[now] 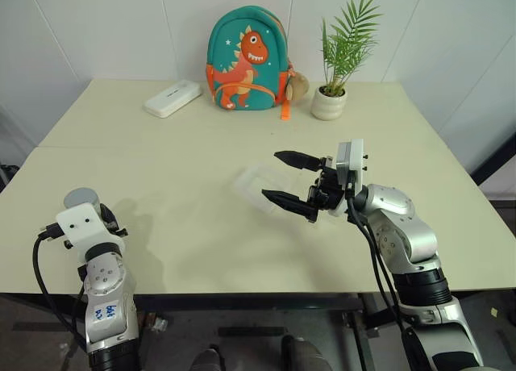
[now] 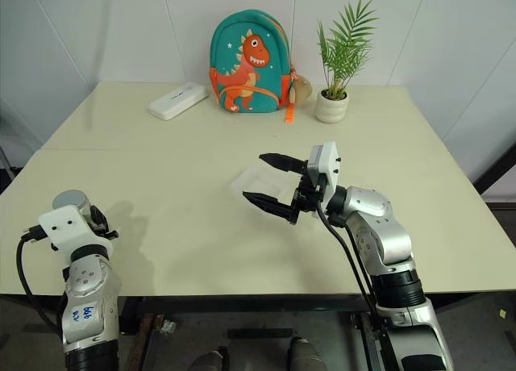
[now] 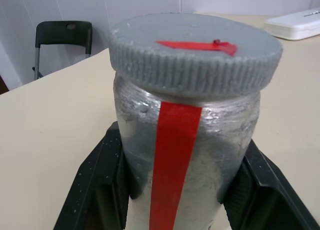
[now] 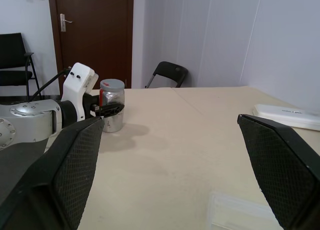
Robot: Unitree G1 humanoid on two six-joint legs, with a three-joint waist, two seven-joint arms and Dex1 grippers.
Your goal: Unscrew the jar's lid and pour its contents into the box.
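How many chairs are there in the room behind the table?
2. One black chair stands past the table's far edge; another chair stands left of the dark door. Others may be hidden.

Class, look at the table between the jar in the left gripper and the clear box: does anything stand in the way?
Nothing visible does. Bare table separates the jar from the box; the open right gripper hovers over the box.
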